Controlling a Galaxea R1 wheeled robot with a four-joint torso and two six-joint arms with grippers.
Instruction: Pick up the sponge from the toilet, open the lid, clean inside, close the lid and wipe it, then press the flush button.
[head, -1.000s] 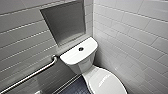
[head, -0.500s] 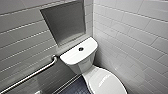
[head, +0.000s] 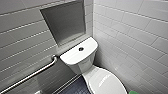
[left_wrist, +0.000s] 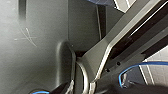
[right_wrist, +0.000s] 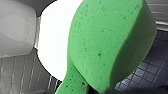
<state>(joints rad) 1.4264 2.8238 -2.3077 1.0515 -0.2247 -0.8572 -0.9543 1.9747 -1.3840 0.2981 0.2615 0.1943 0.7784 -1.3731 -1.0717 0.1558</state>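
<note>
— Where is the sponge (right_wrist: 107, 42) at this moment?
— In the right gripper (right_wrist: 86, 88), pinched at one end (the rest bulges out past the squeeze), so I judge it firmly grasped. It hangs at the front right of the toilet (head: 86, 65), just beside the lid (head: 105, 81).
— And the lid?
— Closed flat. Its long axis runs from the tank (head: 75, 55) toward the front, and the hinge is at the end far from the sponge. I think the right arm is the nearer one.
</note>
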